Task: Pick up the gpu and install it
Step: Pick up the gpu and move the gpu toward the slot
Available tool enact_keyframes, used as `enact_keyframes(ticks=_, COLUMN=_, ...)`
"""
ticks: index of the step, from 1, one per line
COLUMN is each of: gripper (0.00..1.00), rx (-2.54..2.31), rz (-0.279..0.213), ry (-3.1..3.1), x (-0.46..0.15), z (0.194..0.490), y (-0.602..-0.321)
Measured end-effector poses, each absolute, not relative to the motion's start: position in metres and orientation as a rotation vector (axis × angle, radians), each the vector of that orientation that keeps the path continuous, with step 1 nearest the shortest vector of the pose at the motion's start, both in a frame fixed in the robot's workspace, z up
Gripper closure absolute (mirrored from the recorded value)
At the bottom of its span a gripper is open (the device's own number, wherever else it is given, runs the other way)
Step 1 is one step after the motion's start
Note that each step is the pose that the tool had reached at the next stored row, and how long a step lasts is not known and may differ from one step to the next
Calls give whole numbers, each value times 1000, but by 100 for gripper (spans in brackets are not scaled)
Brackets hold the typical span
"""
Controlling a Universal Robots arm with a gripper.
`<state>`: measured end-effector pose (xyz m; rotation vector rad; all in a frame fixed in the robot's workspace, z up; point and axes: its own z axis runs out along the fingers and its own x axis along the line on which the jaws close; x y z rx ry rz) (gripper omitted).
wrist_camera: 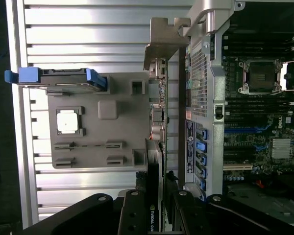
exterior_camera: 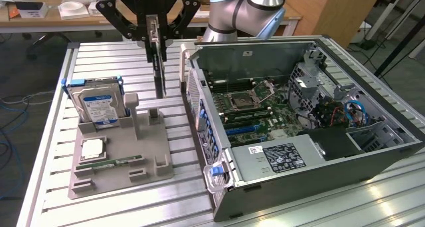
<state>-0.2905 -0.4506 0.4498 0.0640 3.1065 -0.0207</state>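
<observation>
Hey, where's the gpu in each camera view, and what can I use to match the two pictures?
Exterior view: the gpu hangs edge-on from the hand, between the hard drive and the computer case.
Wrist view: the gpu runs edge-on between the grey holder and the computer case.
Shared landmark: the hard drive in its blue frame, standing on the grey holder.

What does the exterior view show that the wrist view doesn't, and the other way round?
The exterior view adds the robot arm behind the computer case, a desk in the background, and the labelled power supply. The wrist view adds the silver bracket at the far end of the graphics card and a small logo on its edge. Both have the gripper shut on the graphics card, the gray tray, the hard drive and the motherboard.
</observation>
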Motion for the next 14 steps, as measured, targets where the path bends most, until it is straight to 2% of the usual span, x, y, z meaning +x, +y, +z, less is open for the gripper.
enact_keyframes(ticks=14, gripper=74, rx=64, rz=-21, ry=3107, x=-276, z=450, y=-451)
